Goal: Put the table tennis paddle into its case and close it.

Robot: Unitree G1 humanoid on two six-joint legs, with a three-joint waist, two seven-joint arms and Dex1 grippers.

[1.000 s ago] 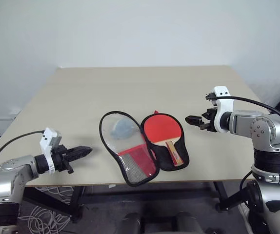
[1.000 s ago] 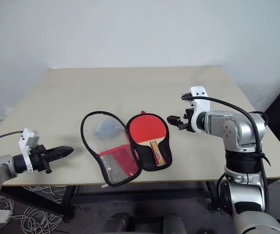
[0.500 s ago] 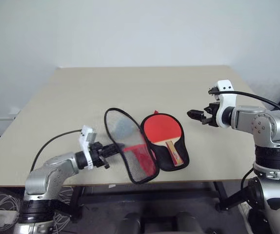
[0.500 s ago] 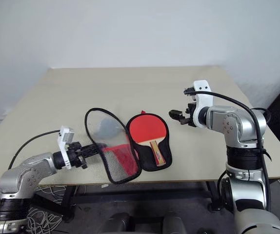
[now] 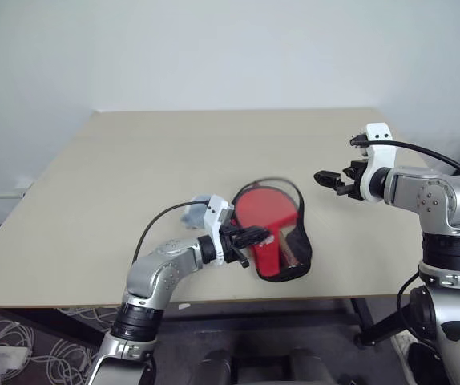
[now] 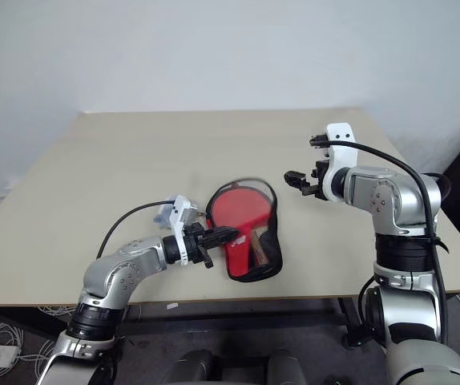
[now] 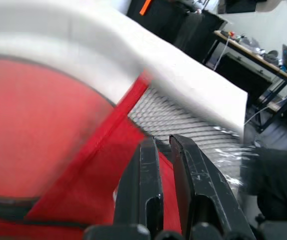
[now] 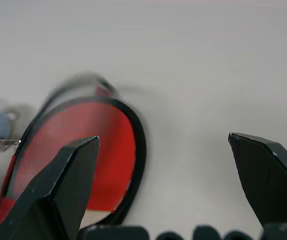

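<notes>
Starting on your left, there's a small grey-blue lump [image 5: 195,212] sitting on the counter [image 5: 134,160] just behind your left arm. Your left pincer [image 5: 256,236] has its fingers pressed nearly together, and it looks like it's pinching the clear-window flap of the case [image 5: 282,241], which is folded over the other half. The table tennis paddle [image 5: 264,215] lies inside the case near the front edge of the counter. Over on the right, your right pincer [image 5: 324,177] hangs spread wide above the counter, apart from the case.
</notes>
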